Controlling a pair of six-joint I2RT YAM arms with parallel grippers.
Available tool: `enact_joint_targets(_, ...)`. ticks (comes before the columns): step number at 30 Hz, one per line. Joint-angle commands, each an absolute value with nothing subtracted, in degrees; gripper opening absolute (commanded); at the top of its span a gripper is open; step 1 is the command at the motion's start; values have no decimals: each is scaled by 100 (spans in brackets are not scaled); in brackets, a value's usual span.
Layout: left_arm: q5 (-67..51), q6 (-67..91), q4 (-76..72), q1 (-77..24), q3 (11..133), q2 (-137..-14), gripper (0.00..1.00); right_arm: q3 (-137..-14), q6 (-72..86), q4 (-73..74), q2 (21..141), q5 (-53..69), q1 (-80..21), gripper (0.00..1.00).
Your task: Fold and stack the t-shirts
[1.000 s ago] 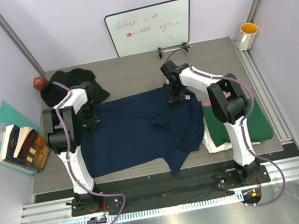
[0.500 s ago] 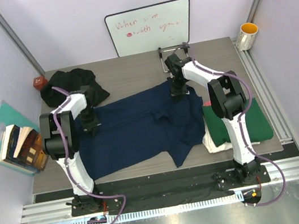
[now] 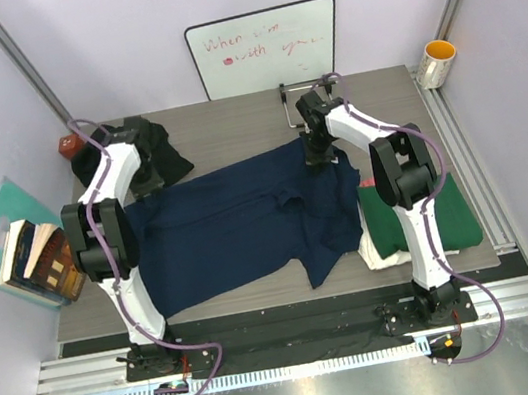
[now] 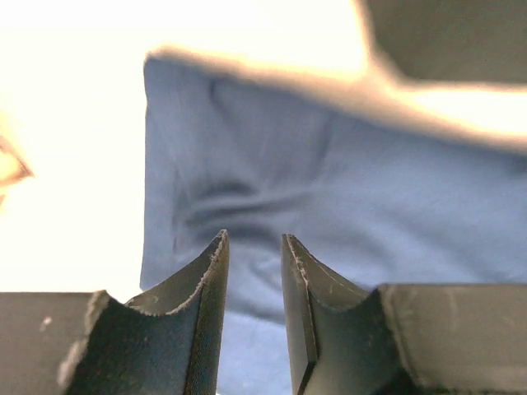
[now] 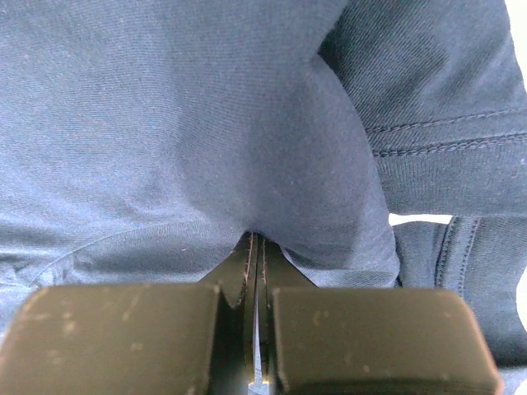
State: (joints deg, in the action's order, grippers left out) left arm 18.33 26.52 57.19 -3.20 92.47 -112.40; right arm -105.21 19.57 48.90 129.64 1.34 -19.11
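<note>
A navy t-shirt (image 3: 239,227) lies spread and rumpled across the middle of the table, one sleeve folded in. My right gripper (image 3: 318,156) is shut on its far edge, the fabric bunched over the closed jaws (image 5: 257,240). My left gripper (image 3: 146,175) hovers just above the shirt's far left corner (image 4: 247,164), open (image 4: 254,240) with nothing between its fingers. A black t-shirt (image 3: 162,144) lies crumpled at the back left, partly behind the left arm. At the right a folded dark green t-shirt (image 3: 460,215) rests on a cream-white one (image 3: 379,251).
A whiteboard (image 3: 264,47) with red writing leans against the back wall, a small metal stand (image 3: 302,90) in front of it. A yellow-lined mug (image 3: 436,62) sits off the back right corner. Books (image 3: 36,258) lie left of the table, near a red object (image 3: 68,146).
My left gripper has opened, let go of the navy shirt's left corner and lifted toward the back. The right gripper has pulled its edge slightly farther back.
</note>
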Motion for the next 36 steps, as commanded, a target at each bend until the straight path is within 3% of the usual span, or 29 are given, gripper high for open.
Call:
enact_joint_targets(1, 2057, 2610, 5801, -194, 9817, -11715, 31, -10205, 1775, 4869, 12868, -167, -1819, 2)
enact_joint_targets(13, 1942, 2742, 5406, -79, 9116, -11962, 24, -10081, 1758, 4922, 12744, -150, -1819, 2)
enact_joint_targets(18, 2083, 2742, 5124, -26, 8886, -12146, 0, -10055, 1758, 5018, 12700, -193, -1819, 2)
enact_joint_targets(27, 2259, 2751, 5124, 641, 9219, -12700, 0, -9756, 1749, 5106, 12498, -264, -1819, 2)
enact_joint_targets(29, 2250, 2725, 5212, 720, 9351, -12761, 3, -9738, 1749, 5141, 12507, -316, -1811, 2)
enact_joint_targets(33, 2100, 2672, 5247, 853, 9544, -12736, 27, -9791, 1784, 5194, 12586, -413, -1811, 2)
enact_joint_targets(36, 2188, 2628, 5379, 853, 9746, -12665, 38, -9817, 1828, 5212, 12656, -404, -1819, 1)
